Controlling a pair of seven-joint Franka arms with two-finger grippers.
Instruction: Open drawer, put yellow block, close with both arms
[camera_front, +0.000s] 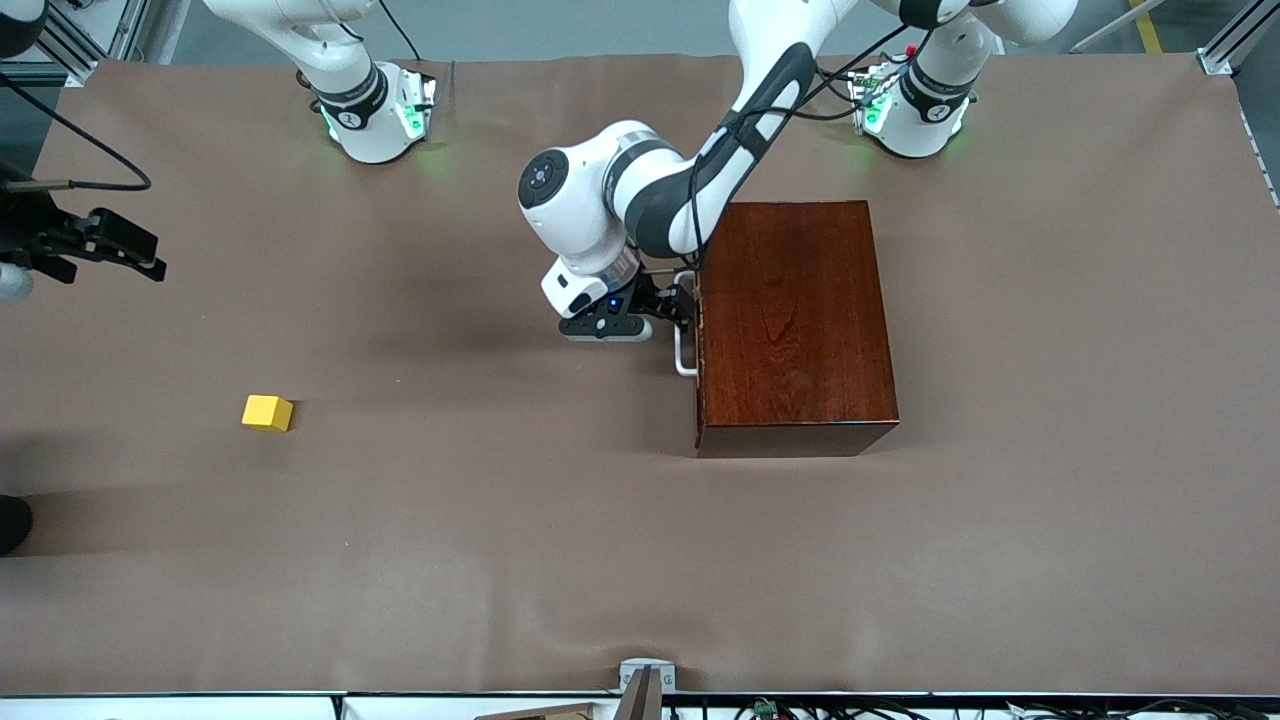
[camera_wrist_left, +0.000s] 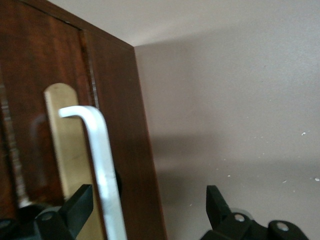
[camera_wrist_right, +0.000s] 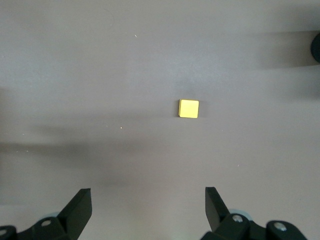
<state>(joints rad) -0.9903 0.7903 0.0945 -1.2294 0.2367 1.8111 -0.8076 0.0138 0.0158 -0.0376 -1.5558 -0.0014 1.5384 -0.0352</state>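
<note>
Jaws spread wide and holding nothing, the right gripper (camera_front: 150, 258) hangs high over the right arm's end of the table (camera_front: 450, 540). The yellow block (camera_front: 267, 412) lies on the cloth well below and apart from those jaws, seen between them in the right wrist view (camera_wrist_right: 189, 108). The left gripper (camera_front: 678, 305) has its jaws open astride the white handle (camera_wrist_left: 102, 165) of the drawer (camera_wrist_left: 45, 100), one finger (camera_wrist_left: 75, 207) against the dark front. The drawer sits shut in the wooden box (camera_front: 795, 320).
</note>
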